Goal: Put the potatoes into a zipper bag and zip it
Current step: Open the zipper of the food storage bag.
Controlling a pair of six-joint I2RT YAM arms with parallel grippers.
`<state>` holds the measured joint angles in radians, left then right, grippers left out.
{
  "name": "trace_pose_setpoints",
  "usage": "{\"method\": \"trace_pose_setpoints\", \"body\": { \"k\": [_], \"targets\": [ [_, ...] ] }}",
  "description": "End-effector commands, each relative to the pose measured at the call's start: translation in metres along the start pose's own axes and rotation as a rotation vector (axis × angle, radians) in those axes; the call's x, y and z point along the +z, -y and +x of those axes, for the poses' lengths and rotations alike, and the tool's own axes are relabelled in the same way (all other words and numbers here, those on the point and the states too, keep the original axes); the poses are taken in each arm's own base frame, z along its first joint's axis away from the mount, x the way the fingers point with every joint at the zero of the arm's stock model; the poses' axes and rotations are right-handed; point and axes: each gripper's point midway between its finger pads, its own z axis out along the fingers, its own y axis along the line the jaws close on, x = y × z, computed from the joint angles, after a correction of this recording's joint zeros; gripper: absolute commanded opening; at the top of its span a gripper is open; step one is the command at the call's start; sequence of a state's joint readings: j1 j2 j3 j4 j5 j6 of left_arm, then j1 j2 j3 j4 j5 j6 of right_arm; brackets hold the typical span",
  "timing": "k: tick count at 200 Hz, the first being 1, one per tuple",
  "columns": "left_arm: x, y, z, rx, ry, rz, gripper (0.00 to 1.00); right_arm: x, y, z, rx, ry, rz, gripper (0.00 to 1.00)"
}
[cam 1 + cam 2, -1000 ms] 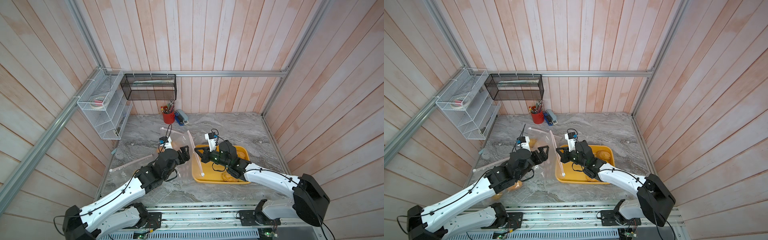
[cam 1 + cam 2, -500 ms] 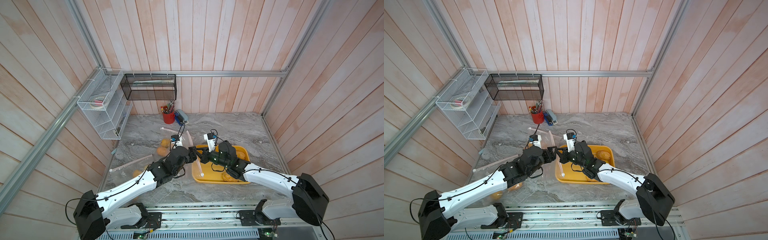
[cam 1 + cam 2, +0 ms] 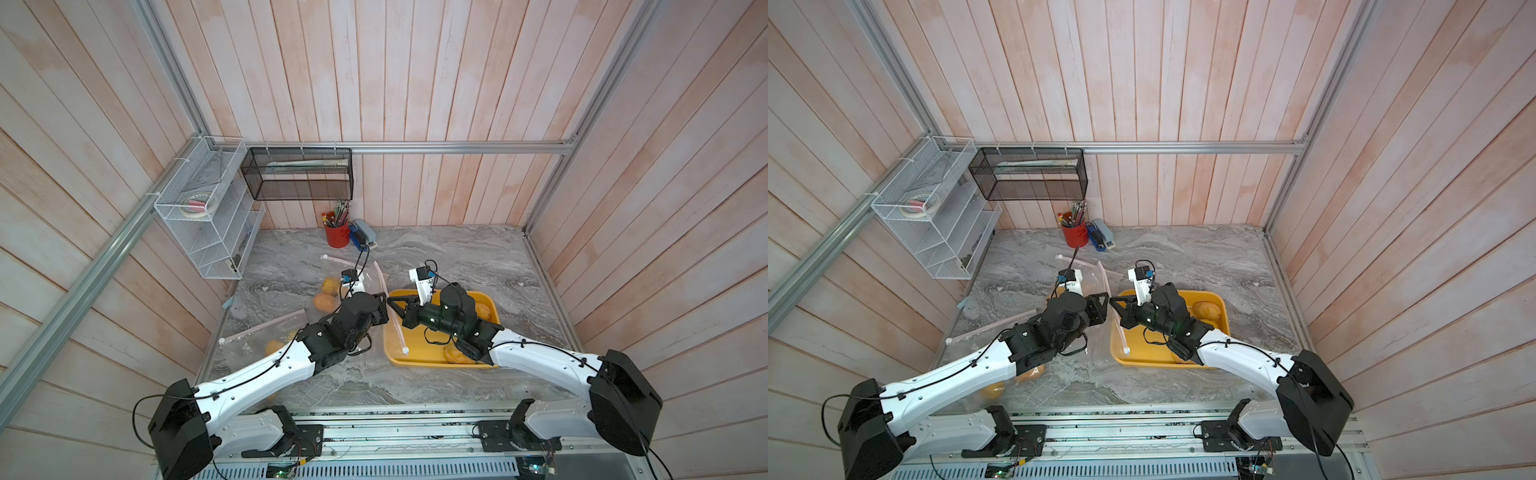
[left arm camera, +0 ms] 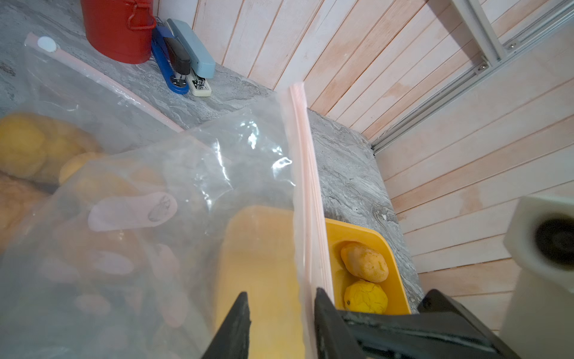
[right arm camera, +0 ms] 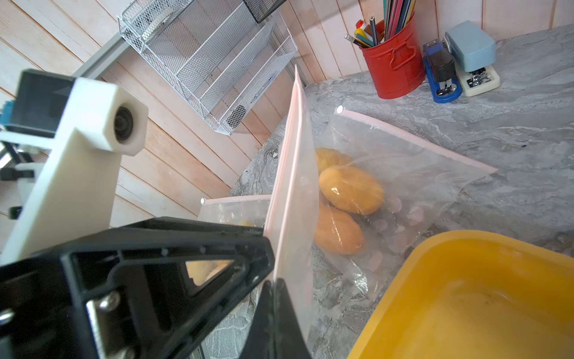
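My right gripper (image 5: 271,275) pinches the zipper bag (image 4: 149,174) by its zip strip (image 4: 306,186), which runs lengthwise between my left gripper's (image 4: 281,295) parted jaws, apparently untouched.

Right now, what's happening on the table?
The right claw is shut on the pink zip strip of a clear zipper bag, holding that edge upright by the yellow tray. The left claw straddles the same strip, jaws apart. Bagged potatoes lie on the table; loose potatoes sit in the tray.
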<state>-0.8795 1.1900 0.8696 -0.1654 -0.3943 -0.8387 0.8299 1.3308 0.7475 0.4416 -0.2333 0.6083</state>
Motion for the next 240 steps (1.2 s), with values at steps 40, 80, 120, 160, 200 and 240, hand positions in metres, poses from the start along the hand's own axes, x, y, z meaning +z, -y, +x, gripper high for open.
{"method": "trace_pose_setpoints", "body": {
  "k": [40,80,120,160,200,240],
  "targets": [
    [-0.006,-0.003,0.001,0.006,-0.024,-0.020,0.17,-0.001,0.007,-0.008,-0.008,0.038,0.060,0.00],
    [-0.005,-0.010,0.004,0.010,-0.052,-0.067,0.00,-0.004,0.008,-0.008,-0.010,0.047,0.069,0.00],
    [-0.013,-0.017,-0.006,0.031,-0.061,-0.150,0.00,-0.006,0.028,0.000,0.008,0.036,0.165,0.00],
    [-0.031,-0.037,-0.015,0.086,-0.161,-0.407,0.00,-0.015,0.081,0.023,0.048,0.004,0.448,0.00],
    [-0.056,-0.048,-0.023,0.115,-0.219,-0.574,0.00,-0.015,0.086,0.029,0.049,0.005,0.497,0.00],
    [-0.076,-0.031,-0.048,0.071,-0.130,-0.421,0.00,-0.006,0.087,0.037,0.036,-0.017,0.514,0.00]
  ]
}}
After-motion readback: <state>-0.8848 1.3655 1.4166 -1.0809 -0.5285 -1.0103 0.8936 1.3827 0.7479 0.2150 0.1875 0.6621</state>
